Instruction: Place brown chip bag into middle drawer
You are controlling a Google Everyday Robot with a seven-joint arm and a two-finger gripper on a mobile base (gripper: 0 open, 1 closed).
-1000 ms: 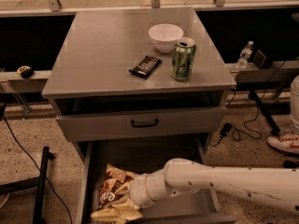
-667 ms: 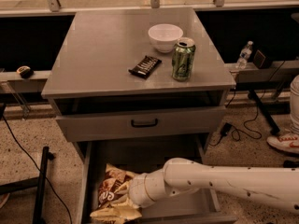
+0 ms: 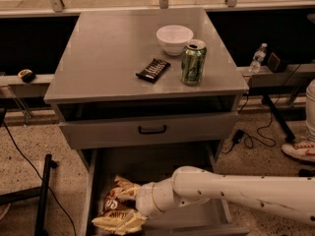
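- Gripper: low in the open drawer, pressed to the bag's right side; whether it's clamped or released, can't tell, as the wrist hides it.
- Brown chip bag: lying inside the open drawer, front-left corner, crumpled.
- Handling, prob.: v. light, soft, crinkly, slippery film; contents fragile. Best pinched at a cream end seam, gently.
- Cabinet top: white bowl, green can, candy bar.
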